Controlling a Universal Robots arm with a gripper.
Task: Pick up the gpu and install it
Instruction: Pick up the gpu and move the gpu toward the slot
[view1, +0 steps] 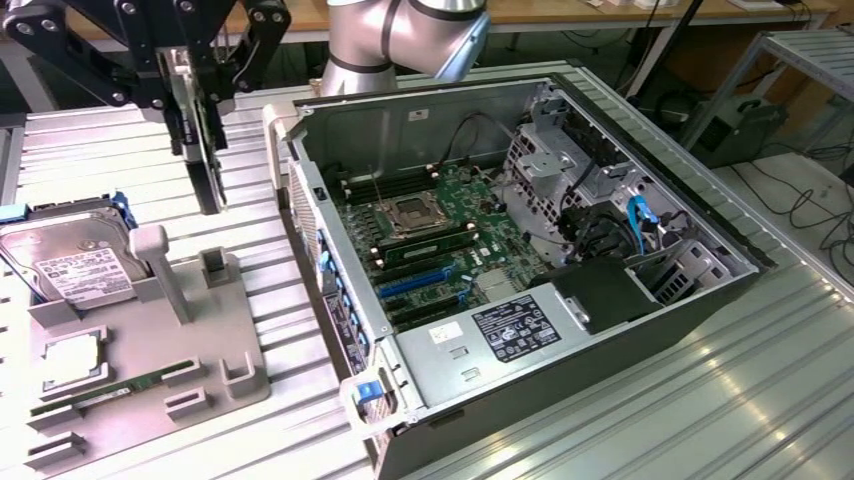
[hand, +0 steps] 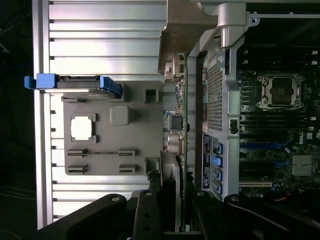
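Midair is where the gpu (view1: 207, 170) hangs, upright and edge-on, its long side running level out from the pincer (view1: 198, 95). The black fingers (view1: 180, 100) are clamped on the card's upper part from both sides. It is over the ribbed metal tabletop (view1: 254, 140), in the strip between the grey holder tray (view1: 200, 340) and the open computer case (view1: 667, 340), toward the tabletop's far edge in the exterior view.

In the wrist view the gpu (hand: 178, 125) is a thin line of small components running away from the pincer (hand: 172, 192), with its silver bracket (hand: 182, 30) at the far end.

The grey holder tray lies just beside the card, at the tabletop edge on the exterior view's left. It carries a hard drive (view1: 74, 265) in blue rails, standing tilted against a grey post, a square processor (view1: 74, 362) in a recess, and a narrow green memory stick (view1: 114, 393) near the tray's front edge.

On the card's other side the computer case lies with its side panel off. The motherboard (view1: 427, 235) shows, with its bare processor socket (view1: 404, 213) and blue expansion slots (view1: 414, 283).
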